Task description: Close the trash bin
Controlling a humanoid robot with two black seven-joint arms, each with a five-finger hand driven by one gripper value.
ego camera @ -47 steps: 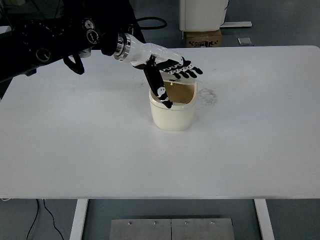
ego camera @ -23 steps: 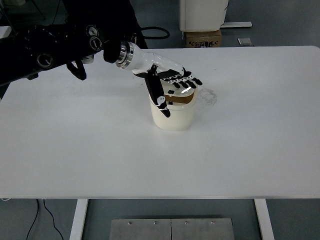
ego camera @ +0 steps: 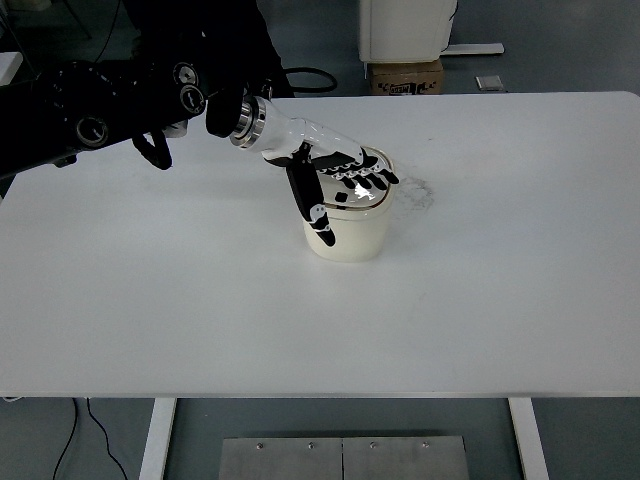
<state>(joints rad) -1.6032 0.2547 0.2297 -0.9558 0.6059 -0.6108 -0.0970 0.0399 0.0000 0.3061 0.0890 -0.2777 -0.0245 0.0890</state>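
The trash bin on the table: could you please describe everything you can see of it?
The trash bin is a small cream container with rounded corners, seemingly plastic, standing upright near the middle of the white table. Its lid looks pressed down flat or nearly so. The left hand lies across the top with fingers spread, thumb hanging down the front-left wall.

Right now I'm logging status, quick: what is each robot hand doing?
Left robot hand: open, fingers flat on the trash bin lid, grasping nothing.
Right robot hand: not in view.

White table [ego camera: 500, 300] on grey floor [ego camera: 560, 60] — cardboard box [ego camera: 406, 77] beyond.
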